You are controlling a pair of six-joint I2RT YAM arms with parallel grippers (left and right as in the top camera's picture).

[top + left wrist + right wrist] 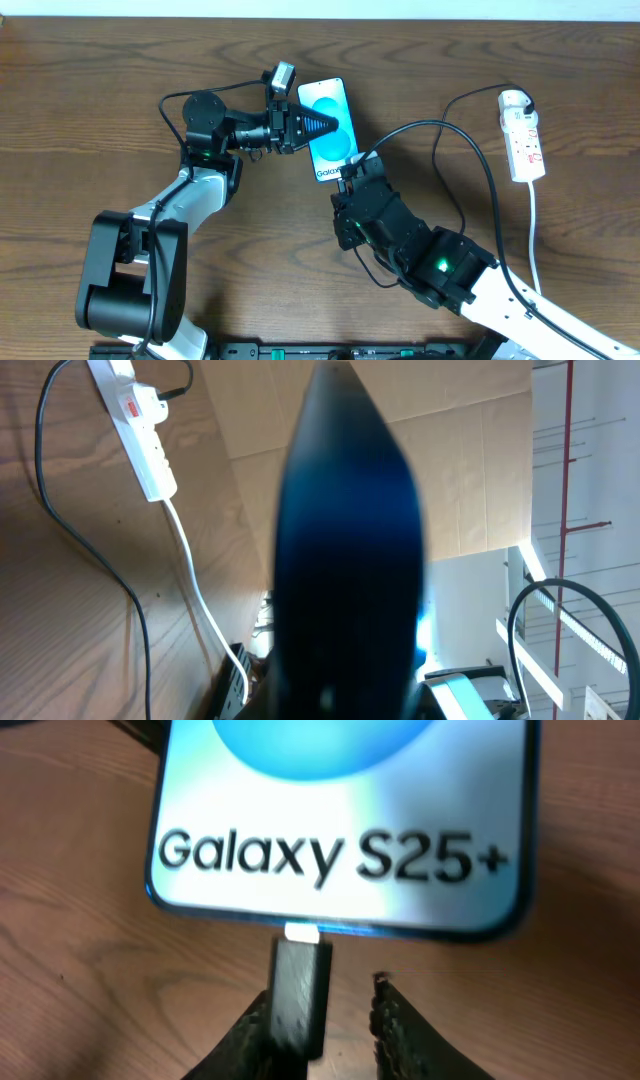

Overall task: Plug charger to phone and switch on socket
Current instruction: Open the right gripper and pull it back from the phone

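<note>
The phone point(330, 105) is held face up above the table, its blue screen reading "Galaxy S25+" in the right wrist view point(340, 820). My left gripper point(335, 125) is shut and its tips hold the phone; in the left wrist view the shut fingers point(340, 390) fill the middle as a dark blur. My right gripper point(348, 176) is open at the phone's bottom edge. The charger plug point(300, 985) leans on the left finger, apart from the right finger point(345, 1010). Its silver tip meets the phone's port. The black charger cable point(425, 124) runs to the socket point(523, 135).
The white power strip's cord point(535, 230) runs down the right side toward the front edge. The strip point(135, 420) and its cord also show in the left wrist view. Black cable loops lie between the right arm and the strip.
</note>
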